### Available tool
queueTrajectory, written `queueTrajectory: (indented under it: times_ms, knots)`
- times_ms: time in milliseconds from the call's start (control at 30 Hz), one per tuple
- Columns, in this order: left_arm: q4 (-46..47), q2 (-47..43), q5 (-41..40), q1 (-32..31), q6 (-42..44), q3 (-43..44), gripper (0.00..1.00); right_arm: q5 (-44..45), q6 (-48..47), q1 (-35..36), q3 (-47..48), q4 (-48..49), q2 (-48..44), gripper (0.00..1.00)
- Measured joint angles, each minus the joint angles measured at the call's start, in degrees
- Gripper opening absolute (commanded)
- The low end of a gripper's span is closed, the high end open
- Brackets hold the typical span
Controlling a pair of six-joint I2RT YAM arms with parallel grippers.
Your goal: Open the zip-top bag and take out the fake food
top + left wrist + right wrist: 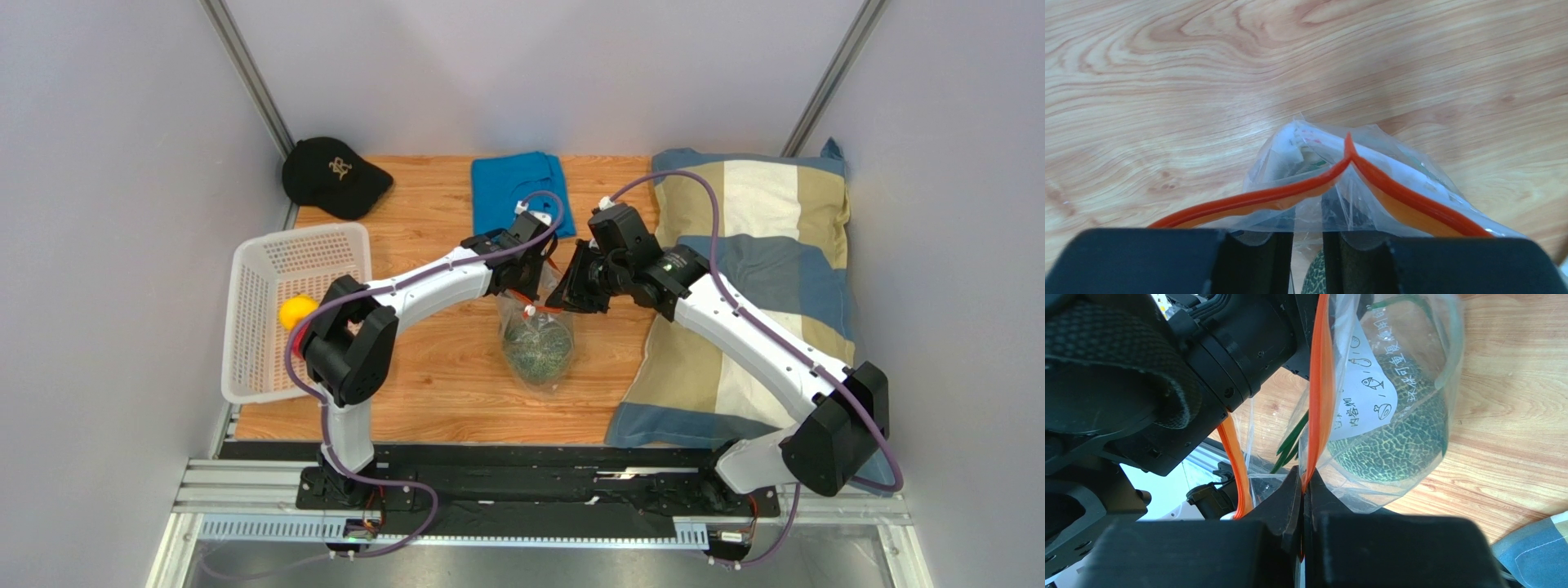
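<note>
The zip-top bag hangs over the wooden table between both grippers, its orange-red zip strip spread apart in a V. Inside it lies the green melon-like ball with green stems. My right gripper is shut on one side of the zip strip. My left gripper sits at the bag's mouth, its jaws a narrow gap apart, with clear film and the ball showing in the gap. A yellow round fruit rests in the white basket.
A black cap lies at the back left and a folded blue cloth at the back middle. A striped pillow covers the table's right side. The basket overhangs the left edge.
</note>
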Motion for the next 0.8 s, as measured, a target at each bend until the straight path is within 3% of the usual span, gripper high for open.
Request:
queueTrajectory:
  times_ms: [100, 200, 400, 600, 800]
  knots:
    - [-2.16, 0.11, -1.42, 0.0, 0.83, 0.46, 0.12, -0.04, -0.07, -0.02, 0.0, 0.0, 0.04, 0.0]
    - [-4.24, 0.35, -1.25, 0.0, 1.46, 1.88, 0.2, -0.17, -0.11, -0.02, 0.0, 0.0, 0.04, 0.0]
    - [-7.65, 0.28, 0.52, -0.2, 1.92, 3.28, 0.22, 0.55, -1.18, 0.0, 0.46, -1.25, 0.04, 0.0]
    - [-12.07, 0.37, 0.98, -1.49, 2.8, 6.88, 0.06, 5.22, -3.76, 0.35, 3.3, -5.57, 0.0, 0.0]
    - [-17.38, 2.95, 0.28, -4.2, 4.11, 14.53, 0.04, 10.75, -5.6, 1.42, 4.83, -9.38, -0.46, 0.0]
